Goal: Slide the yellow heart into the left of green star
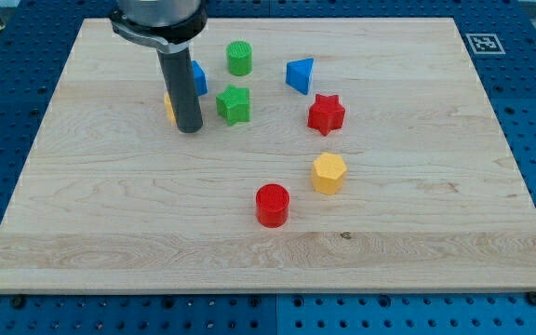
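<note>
The green star (234, 104) lies at the upper middle of the wooden board (110, 214). The yellow heart (168, 107) is mostly hidden behind my rod; only a thin yellow sliver shows at the rod's left edge. My tip (190, 129) rests on the board just left of the green star, touching or directly in front of the yellow heart. A blue block (199, 77) is partly hidden behind the rod, above and left of the star.
A green cylinder (239, 59) stands above the star. A blue triangle (300, 75) and a red star (326, 113) lie to the right. A yellow hexagon (328, 173) and a red cylinder (272, 205) lie lower down. A marker tag (483, 43) sits at the top right corner.
</note>
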